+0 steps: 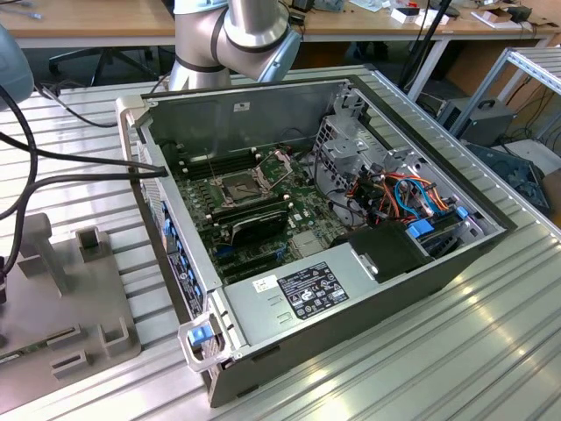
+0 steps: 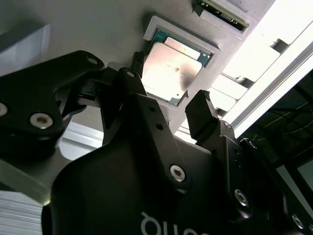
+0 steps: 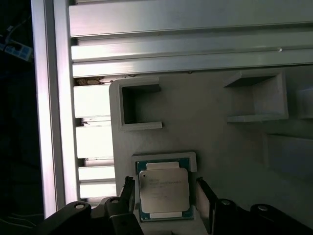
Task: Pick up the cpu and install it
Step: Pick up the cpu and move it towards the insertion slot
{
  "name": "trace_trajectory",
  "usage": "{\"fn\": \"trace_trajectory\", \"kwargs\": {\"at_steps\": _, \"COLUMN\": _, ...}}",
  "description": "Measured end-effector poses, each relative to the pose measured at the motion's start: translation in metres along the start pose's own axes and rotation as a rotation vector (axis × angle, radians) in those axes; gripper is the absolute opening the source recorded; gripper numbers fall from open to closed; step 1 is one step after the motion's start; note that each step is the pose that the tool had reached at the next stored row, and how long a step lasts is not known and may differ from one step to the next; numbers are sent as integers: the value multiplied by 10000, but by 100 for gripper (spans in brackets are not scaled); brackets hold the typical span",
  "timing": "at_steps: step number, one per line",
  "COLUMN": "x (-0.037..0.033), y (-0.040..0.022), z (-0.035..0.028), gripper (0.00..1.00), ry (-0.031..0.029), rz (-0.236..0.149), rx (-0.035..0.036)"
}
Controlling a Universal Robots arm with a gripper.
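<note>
Hand [image 3: 165, 195] open wide, straddling the cpu [image 3: 163, 188]
Best centred on the cpu in its grey tray [image 3: 210, 132], closing evenly on opposite edges so it lifts flat

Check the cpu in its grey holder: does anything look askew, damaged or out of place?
Nothing stands out. The cpu lies flat and square in its pocket of the grey holder. The gripper straddles it, open and clear of its edges.
</note>
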State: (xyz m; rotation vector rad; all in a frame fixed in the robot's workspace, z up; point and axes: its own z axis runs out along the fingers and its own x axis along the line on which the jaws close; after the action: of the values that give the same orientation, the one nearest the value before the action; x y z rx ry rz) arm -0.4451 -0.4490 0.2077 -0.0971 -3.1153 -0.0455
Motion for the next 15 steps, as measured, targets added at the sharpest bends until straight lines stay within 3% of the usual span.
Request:
{"fn": "trace_trajectory", "kwargs": {"at_steps": 8, "x": -1, "y": 0, "z": 6, "gripper": 62, "ry": -2, "rz": -1, "rx": -2}}
{"fn": "trace_trajectory", "kwargs": {"at_steps": 15, "x": -2, "y": -1, "z": 47, "gripper": 62, "ry": -3, "rz": -1, "rx": -2}}
